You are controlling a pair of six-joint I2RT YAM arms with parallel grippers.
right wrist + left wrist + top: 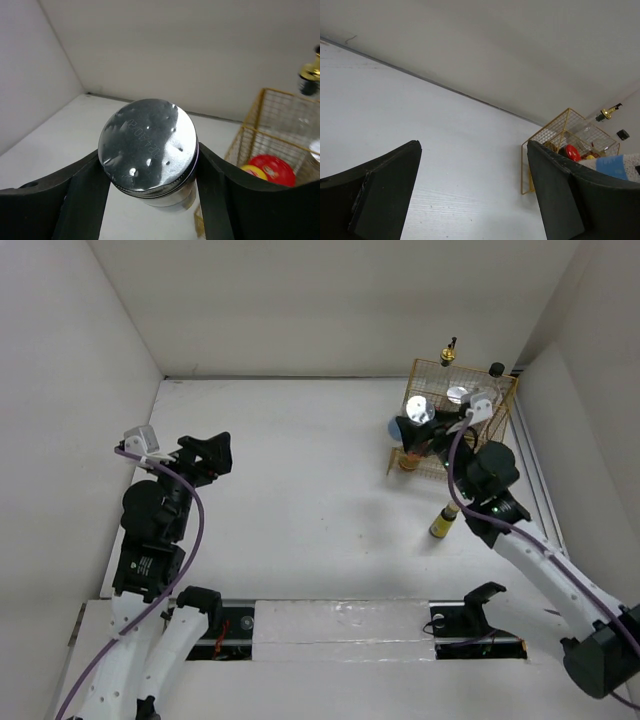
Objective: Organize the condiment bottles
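A gold wire basket sits in the white table's far right corner; pale walls surround.

The silver-lidded jar hides its own body; the wire basket runs off-frame.

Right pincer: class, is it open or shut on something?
Shut on the silver-lidded jar: the fingers of the right pincer press both its sides.
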